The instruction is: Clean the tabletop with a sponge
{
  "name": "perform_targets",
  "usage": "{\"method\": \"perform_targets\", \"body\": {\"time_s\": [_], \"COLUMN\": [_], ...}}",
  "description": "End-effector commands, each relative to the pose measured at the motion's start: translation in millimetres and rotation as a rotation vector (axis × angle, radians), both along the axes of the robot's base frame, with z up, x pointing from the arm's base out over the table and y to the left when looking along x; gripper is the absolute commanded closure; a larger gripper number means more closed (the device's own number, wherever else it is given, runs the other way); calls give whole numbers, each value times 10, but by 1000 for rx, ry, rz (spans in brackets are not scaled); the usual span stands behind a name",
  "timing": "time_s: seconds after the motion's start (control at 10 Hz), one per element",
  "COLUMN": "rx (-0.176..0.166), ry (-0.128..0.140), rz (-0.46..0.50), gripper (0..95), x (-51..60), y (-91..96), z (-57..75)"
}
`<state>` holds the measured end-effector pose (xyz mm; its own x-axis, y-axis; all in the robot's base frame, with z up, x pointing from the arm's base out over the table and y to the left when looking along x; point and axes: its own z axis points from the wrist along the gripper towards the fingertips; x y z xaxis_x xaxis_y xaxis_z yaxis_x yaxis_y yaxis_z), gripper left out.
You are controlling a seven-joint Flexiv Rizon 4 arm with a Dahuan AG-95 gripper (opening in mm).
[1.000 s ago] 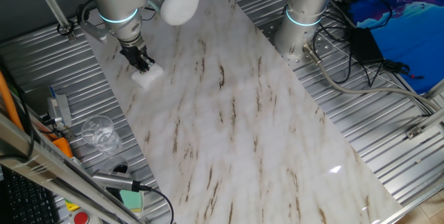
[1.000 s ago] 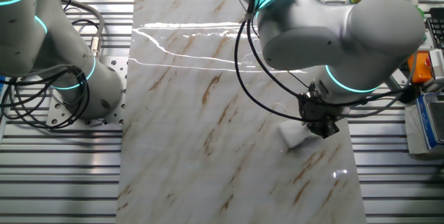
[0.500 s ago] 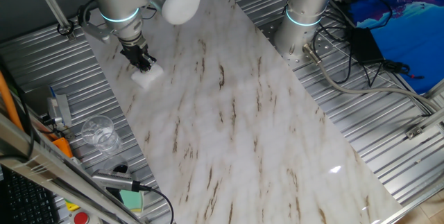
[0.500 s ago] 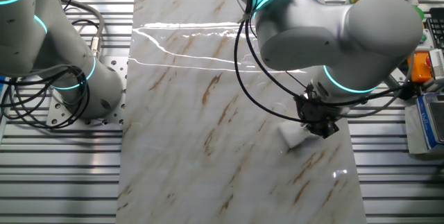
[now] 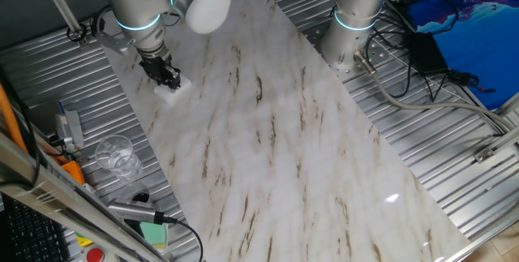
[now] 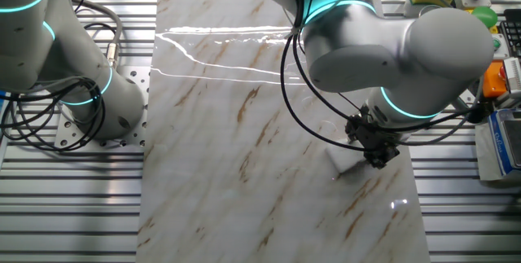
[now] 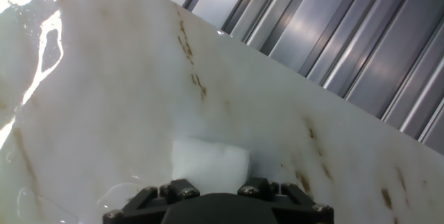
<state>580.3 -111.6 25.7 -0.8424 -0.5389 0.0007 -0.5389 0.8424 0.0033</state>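
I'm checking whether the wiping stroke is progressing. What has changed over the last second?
The gripper moved down a short way, while the sponge stayed in place in the one fixed view. In the other fixed view, the arm now covers more of the sponge. The grip on the sponge is unchanged, and nothing else visibly moved.

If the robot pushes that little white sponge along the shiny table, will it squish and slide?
The sponge probably squishes: it looks like a soft, uneven block under the gripper. It likely slides easily too, since the tabletop is glossy and seems wet in the hand view. It looks light and flat, so unlikely to roll.
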Motion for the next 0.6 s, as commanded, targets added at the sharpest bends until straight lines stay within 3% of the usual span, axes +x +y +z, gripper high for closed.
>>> {"method": "perform_targets", "body": {"time_s": [0.1,0.6], "rx": [3,1], "ry": [-1,-2], "rz": [-3,-11], "gripper": [380,380], "x": [-4,-4], "y": [5,5], "z": [-3,0]}}
